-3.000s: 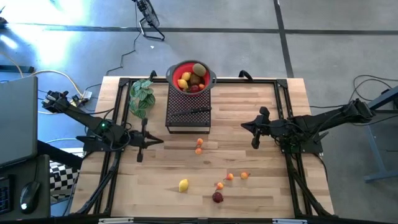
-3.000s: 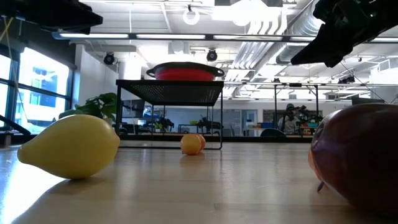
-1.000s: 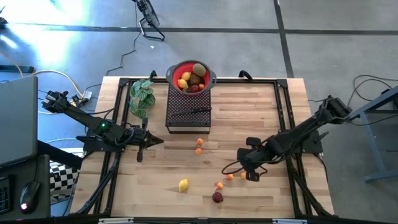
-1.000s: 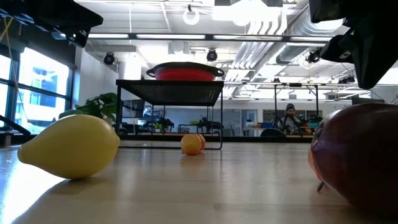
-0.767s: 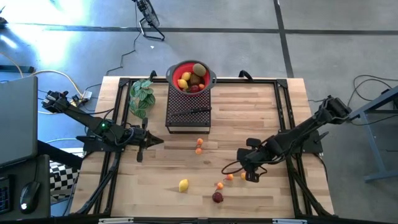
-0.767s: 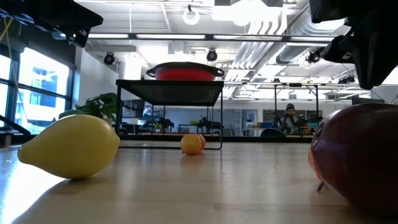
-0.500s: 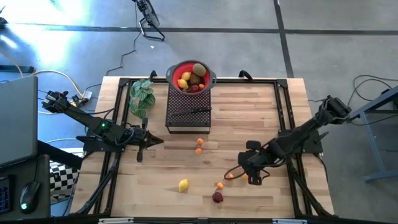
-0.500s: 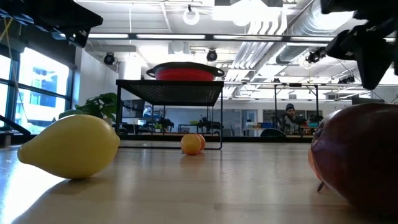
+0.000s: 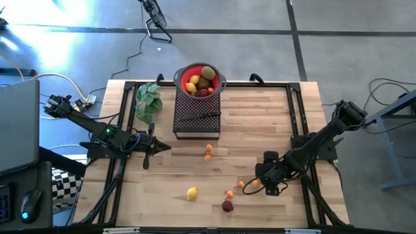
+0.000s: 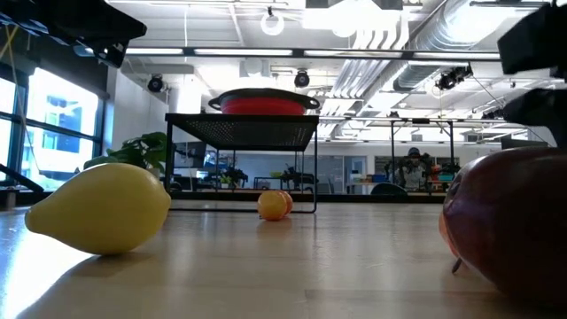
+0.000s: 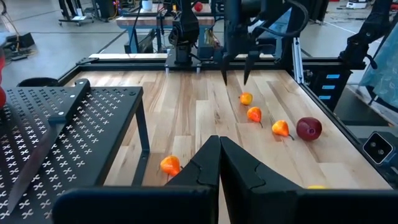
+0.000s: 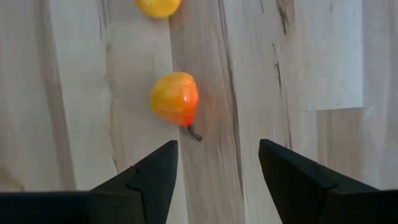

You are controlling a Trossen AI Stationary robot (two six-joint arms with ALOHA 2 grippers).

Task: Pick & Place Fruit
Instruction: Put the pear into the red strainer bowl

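Partly done, by the look of it. Item one: red colander (image 9: pixel 200 79) on a black mesh stand (image 9: pixel 196 117) at the table's (image 9: pixel 273 110) far edge, already holding several fruits, among them a brown kiwi (image 9: pixel 207 72) and yellow ones.

Item two, still loose on the wood: two small orange fruits (image 9: pixel 208 152) near the middle; a lemon (image 9: pixel 192 193), a dark red fruit (image 9: pixel 227 206) and three more small orange ones (image 9: pixel 240 184) towards the near edge.

Item three: right gripper (image 9: pixel 257 185), arm reaching in from the right edge and angled down over the near-edge cluster, fingers parted, an orange fruit (image 12: pixel 175 99) just ahead of them, not yet grasped.

Item four: left gripper (image 9: pixel 167 147), parked by the left edge, clenched on nothing.
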